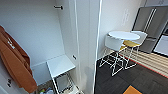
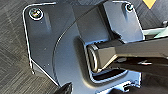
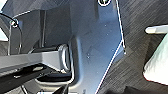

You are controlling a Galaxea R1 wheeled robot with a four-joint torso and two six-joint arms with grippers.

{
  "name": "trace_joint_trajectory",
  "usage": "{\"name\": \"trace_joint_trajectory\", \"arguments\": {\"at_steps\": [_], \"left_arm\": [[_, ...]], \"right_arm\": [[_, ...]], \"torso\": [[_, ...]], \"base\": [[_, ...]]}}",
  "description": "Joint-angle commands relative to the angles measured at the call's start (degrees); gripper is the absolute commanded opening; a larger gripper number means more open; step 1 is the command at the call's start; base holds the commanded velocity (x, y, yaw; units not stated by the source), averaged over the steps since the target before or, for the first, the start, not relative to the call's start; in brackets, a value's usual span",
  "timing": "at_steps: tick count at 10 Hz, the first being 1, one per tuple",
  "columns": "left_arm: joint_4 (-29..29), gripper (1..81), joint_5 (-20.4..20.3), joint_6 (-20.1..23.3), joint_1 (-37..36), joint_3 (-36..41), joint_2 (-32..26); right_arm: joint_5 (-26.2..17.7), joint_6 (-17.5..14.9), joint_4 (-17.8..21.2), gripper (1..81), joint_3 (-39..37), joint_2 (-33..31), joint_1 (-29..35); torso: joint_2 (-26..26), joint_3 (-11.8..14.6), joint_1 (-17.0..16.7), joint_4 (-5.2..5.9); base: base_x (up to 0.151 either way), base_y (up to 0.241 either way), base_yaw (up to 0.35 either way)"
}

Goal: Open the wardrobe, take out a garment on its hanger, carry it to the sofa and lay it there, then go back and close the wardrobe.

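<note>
- the wardrobe (image 1: 75, 37) stands open in the head view, its white inside wall and a low white shelf (image 1: 61, 65) showing.
- an orange jacket (image 1: 15, 65) hangs at the left edge of that view; this is the one with white lettering, not the maroon garment the task asks for, and i cannot make out the maroon jacket or its hanger here.
- right of the wardrobe, well apart, a round white table (image 1: 124, 35) with a white chair and a yellow-seated one stands on dark carpet, with a steel fridge (image 1: 150, 25) behind.
- both wrist views look past the robot's own dark plate and bar to dark carpet; both sets of jaws are spread.
- judging by the task, a jacket on a hanger should be light and soft, sagging and swinging when lifted; the stiff hanger, near its hook, looks the surest place to take hold, since cloth alone could slip off.
</note>
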Motion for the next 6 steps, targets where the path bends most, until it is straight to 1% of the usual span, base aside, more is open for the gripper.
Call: {"name": "trace_joint_trajectory", "arguments": {"at_steps": [1, 6], "left_arm": [[0.1, 81.1, 2.4, -0.1, -1.5, -0.1, 0.1], [0.5, 81.1, 2.4, -0.1, -1.5, -0.1, 0.4]], "right_arm": [[-3.2, 0.0, 0.0, 81.1, 0.0, 0.0, 1.3], [-3.0, 0.0, -0.1, 81.1, 0.0, 0.1, 1.2]], "torso": [[0.0, 0.0, 0.0, 0.0], [0.0, 0.0, 0.0, 0.0]], "base": [[0.0, 0.0, 0.294], [0.0, 0.0, 0.294]]}}
